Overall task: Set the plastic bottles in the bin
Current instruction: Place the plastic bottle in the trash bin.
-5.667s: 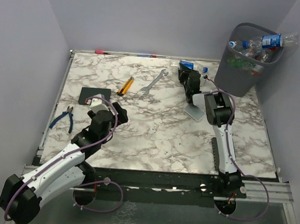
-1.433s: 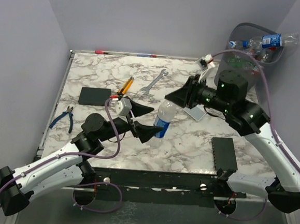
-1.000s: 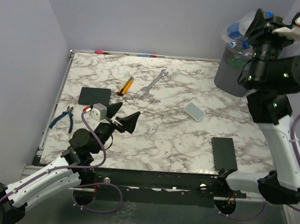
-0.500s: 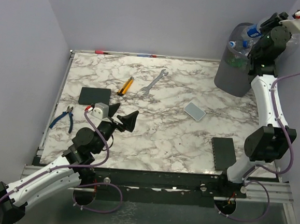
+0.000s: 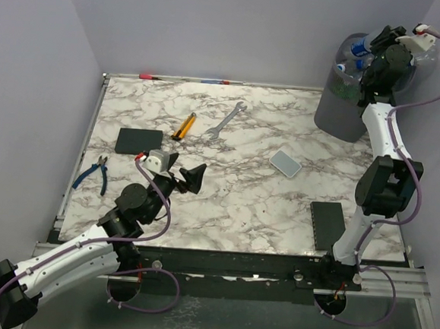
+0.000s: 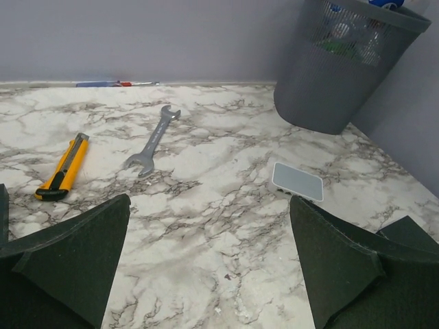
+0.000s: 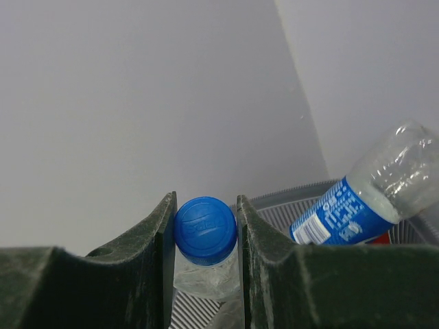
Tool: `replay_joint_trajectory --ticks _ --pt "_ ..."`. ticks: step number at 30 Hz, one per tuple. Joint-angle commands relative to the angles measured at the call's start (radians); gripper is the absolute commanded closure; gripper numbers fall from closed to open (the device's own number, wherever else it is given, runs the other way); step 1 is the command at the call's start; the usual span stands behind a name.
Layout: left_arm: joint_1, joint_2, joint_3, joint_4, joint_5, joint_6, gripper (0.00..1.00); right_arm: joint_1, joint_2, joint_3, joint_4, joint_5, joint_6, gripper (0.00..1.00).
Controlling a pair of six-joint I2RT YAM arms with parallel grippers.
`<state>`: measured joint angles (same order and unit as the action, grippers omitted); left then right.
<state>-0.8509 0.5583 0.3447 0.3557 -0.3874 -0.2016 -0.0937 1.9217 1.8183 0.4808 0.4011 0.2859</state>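
The bin (image 5: 345, 106) stands at the table's far right corner, a grey mesh basket holding several plastic bottles (image 6: 345, 33). My right gripper (image 5: 372, 48) is raised over its rim. In the right wrist view that gripper (image 7: 204, 236) is shut on the neck of a clear bottle (image 7: 204, 229) with a blue cap, above the bin's mesh wall (image 7: 274, 214). A blue-labelled bottle (image 7: 357, 205) lies across the bin top to the right. My left gripper (image 5: 183, 174) hovers high over the near-left marble. It (image 6: 210, 200) is wide open with nothing between its fingers.
A silver wrench (image 5: 225, 121) and a yellow utility knife (image 5: 183, 126) lie mid-table. A flat grey pad (image 5: 285, 163) sits right of centre. Black blocks rest at the left (image 5: 139, 140) and near right (image 5: 328, 222). Blue-handled pliers (image 5: 93, 174) lie at the left edge.
The right arm has carried the blue-capped bottle from mid-table up over the bin and settled a little lower and to the left. The left arm has drawn back, open, and edged right.
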Motion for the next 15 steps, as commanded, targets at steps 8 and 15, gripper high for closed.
replay_joint_trajectory --ticks 8,15 --pt "0.004 0.01 0.012 -0.017 -0.011 0.003 0.01 -0.002 -0.042 -0.092 0.045 -0.1 0.074 0.43" --pt "0.003 0.008 0.02 -0.018 0.017 -0.014 0.01 -0.002 -0.138 -0.161 0.019 -0.109 0.082 0.37"
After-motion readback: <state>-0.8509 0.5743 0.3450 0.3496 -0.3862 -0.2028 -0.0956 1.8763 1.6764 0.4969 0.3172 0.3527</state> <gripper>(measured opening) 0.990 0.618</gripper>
